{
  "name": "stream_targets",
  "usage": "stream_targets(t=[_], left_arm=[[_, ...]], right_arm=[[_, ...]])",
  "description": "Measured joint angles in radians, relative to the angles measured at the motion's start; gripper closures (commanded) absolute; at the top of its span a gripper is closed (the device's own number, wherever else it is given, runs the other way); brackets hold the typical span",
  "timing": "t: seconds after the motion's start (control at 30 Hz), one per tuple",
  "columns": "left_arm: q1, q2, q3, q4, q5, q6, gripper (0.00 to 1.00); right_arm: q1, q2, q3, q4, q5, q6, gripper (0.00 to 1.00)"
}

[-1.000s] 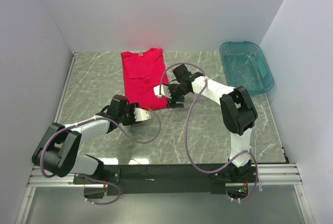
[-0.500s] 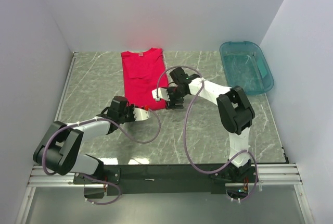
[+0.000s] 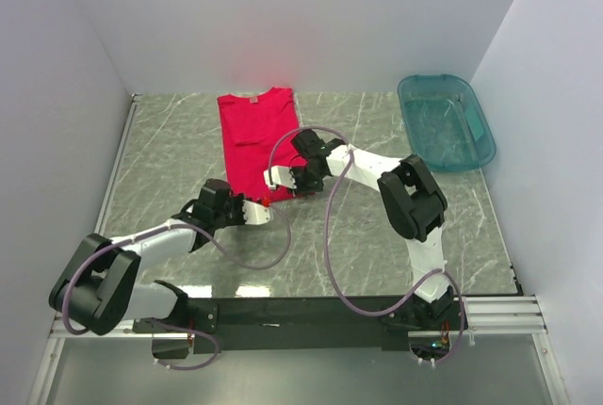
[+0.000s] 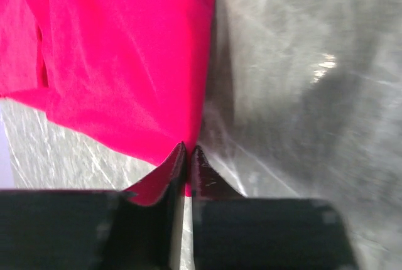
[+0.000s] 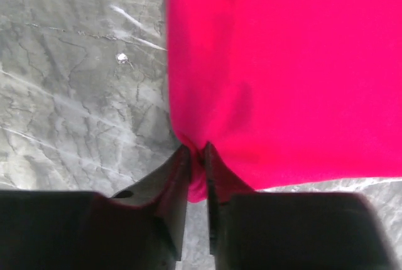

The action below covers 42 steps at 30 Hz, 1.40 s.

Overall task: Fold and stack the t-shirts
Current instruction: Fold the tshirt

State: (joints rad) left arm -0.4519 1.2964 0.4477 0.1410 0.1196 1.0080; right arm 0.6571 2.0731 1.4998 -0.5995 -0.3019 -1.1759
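A red t-shirt (image 3: pixel 252 132) lies folded into a long strip at the back middle of the marble table, collar toward the far wall. My left gripper (image 3: pixel 264 203) sits at the strip's near end. In the left wrist view the left gripper (image 4: pixel 188 152) is shut on the shirt's (image 4: pixel 125 63) near corner, red cloth pinched between the tips. My right gripper (image 3: pixel 274 179) is at the strip's right edge near the hem. In the right wrist view the right gripper (image 5: pixel 196 152) is shut on a bunched fold of the shirt (image 5: pixel 289 63).
A teal plastic bin (image 3: pixel 445 121) stands at the back right. White walls close in the table on three sides. The right arm's cable (image 3: pixel 332 226) loops over the table's middle. Bare marble (image 3: pixel 170 141) lies left of the shirt.
Both grippers have shut on the shirt's near end. The right gripper lowered onto the shirt's right edge, and the left gripper edged right along the hem.
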Motion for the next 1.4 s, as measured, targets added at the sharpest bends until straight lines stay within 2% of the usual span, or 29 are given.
stream_targets(t=[0.03, 0.2, 0.37, 0.7, 0.83, 0.93, 1.1, 1.23, 1.4], left_arm=[[-0.006, -0.011, -0.006, -0.006, 0.003, -0.001, 1.0], [-0.07, -0.091, -0.047, -0.043, 0.024, 0.001, 1.0], [-0.186, -0.2, -0.059, -0.175, 0.047, -0.004, 1.0], [-0.555, -0.396, -0.037, -0.525, 0.129, -0.142, 1.0], [-0.61, -0.451, -0.01, -0.568, 0.128, -0.192, 1.0], [-0.557, -0.419, 0.014, -0.56, 0.117, -0.185, 1.0], [-0.288, -0.255, 0.108, -0.485, 0.128, -0.126, 1.0], [-0.13, -0.146, 0.193, -0.403, 0.149, -0.087, 1.0], [-0.029, 0.052, 0.341, -0.272, 0.149, -0.064, 1.0]], right_arm=[[0.0, 0.0, 0.0, 0.0, 0.002, 0.005, 1.0], [0.0, -0.046, -0.069, 0.024, -0.007, 0.015, 1.0], [0.0, -0.162, -0.181, -0.085, -0.073, -0.027, 1.0], [0.02, -0.602, -0.51, -0.345, -0.279, -0.105, 1.0], [0.027, -0.666, -0.542, -0.393, -0.301, -0.084, 1.0], [0.02, -0.645, -0.513, -0.399, -0.289, -0.055, 1.0], [-0.051, -0.519, -0.325, -0.391, -0.25, 0.012, 1.0], [-0.119, -0.389, -0.128, -0.349, -0.207, 0.081, 1.0], [-0.146, -0.204, 0.094, -0.273, -0.135, 0.186, 1.0]])
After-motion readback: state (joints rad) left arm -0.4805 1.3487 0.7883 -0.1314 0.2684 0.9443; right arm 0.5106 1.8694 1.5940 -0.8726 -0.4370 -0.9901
